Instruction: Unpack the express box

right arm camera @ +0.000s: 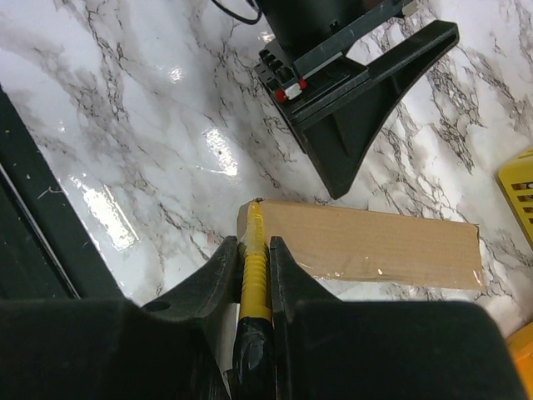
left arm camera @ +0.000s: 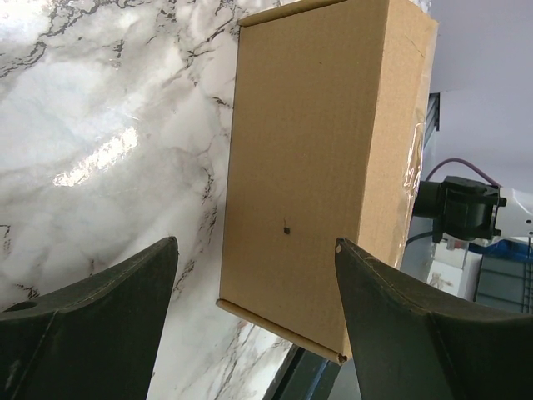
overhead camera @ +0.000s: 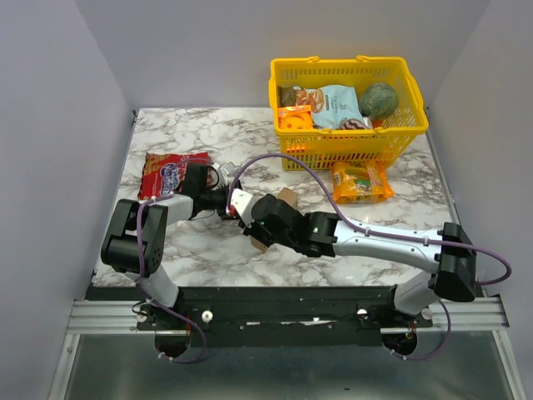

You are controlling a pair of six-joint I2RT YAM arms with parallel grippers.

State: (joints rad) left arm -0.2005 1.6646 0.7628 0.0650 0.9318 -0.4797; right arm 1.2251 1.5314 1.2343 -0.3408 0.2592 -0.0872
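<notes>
The express box (left arm camera: 316,167) is a plain brown cardboard mailer with clear tape along one edge, lying mid-table. From above, the box (overhead camera: 287,200) is mostly hidden under my right wrist. My left gripper (left arm camera: 256,250) is open, its two fingers spread wider than the box's near end and not touching it. My right gripper (right arm camera: 253,242) is shut on a yellow pen-like cutter (right arm camera: 256,283). The cutter's tip rests at a corner of the box (right arm camera: 366,246). The left gripper (right arm camera: 358,92) shows just beyond the box in the right wrist view.
A yellow plastic basket (overhead camera: 350,146) with snack bags and a green round item stands at the back right. An orange snack bag (overhead camera: 361,182) lies in front of it. A red snack bag (overhead camera: 171,172) lies at the left, behind my left arm. The table's near edge (right arm camera: 33,208) is close.
</notes>
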